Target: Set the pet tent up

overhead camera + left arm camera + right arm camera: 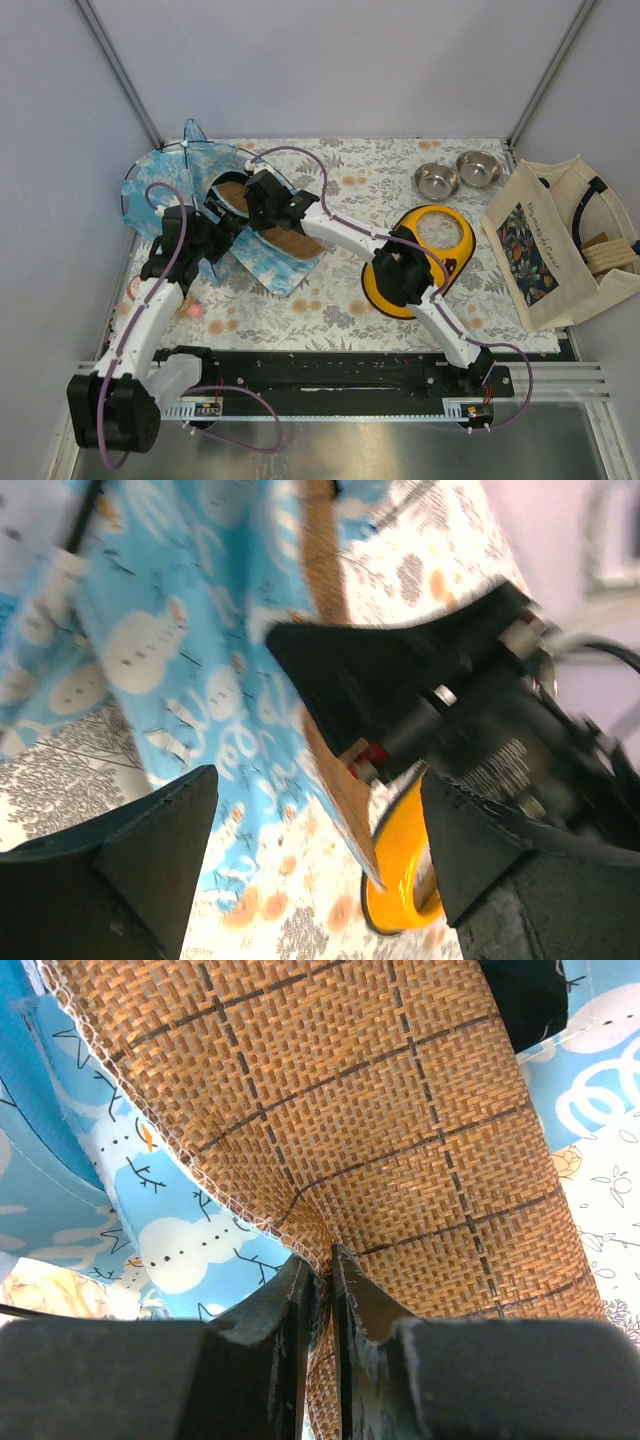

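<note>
Left tool point(315, 825) spread, right tool point(322, 1278) clamped

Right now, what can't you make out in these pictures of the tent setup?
Top view: the right arm covers part of the pet tent; its shape is unclear.
Right wrist view: woven brown fabric pinched in the right tool blocks most of the view.
Left wrist view: blur; the yellow ring is partly behind a finger of the left tool.
</note>
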`<state>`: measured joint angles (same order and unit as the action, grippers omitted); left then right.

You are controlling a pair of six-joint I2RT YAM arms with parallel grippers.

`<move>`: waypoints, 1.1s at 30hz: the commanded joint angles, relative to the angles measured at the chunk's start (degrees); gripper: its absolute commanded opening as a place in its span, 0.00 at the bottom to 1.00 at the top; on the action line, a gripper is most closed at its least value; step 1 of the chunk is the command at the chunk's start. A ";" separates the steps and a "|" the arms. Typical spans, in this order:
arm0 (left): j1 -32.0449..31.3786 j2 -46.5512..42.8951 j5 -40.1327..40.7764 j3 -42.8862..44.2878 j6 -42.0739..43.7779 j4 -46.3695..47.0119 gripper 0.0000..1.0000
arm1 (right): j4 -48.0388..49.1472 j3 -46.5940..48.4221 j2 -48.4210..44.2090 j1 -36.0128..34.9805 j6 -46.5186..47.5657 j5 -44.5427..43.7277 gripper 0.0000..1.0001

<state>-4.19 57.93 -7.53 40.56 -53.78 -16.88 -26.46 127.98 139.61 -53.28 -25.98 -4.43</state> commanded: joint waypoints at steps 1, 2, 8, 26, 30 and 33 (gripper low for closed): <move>-0.56 -6.94 -5.84 4.61 7.62 -2.88 0.85 | 2.72 -1.50 -0.92 -0.25 0.23 3.89 0.19; -0.47 -8.35 -4.79 5.14 9.12 -3.93 0.85 | 3.34 -2.03 -1.01 -0.25 0.23 4.25 0.19; -0.56 -11.53 18.20 11.99 15.28 -15.79 0.67 | 6.59 -6.86 -2.15 -0.25 0.05 6.80 0.19; -0.47 10.35 21.25 14.72 30.92 -0.35 0.44 | 12.75 -18.91 -8.74 -0.25 0.84 10.31 0.19; -0.47 12.91 14.15 16.39 36.10 0.27 0.05 | 12.57 -19.88 -10.06 -0.25 1.63 10.93 0.19; -0.47 12.91 2.66 17.10 40.58 -0.78 0.00 | 11.00 -20.40 -11.55 -0.25 1.72 9.53 0.19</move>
<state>-4.60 70.96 9.39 54.30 -19.27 -21.37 -13.93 108.73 132.97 -53.12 -25.32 4.05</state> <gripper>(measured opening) 0.042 0.196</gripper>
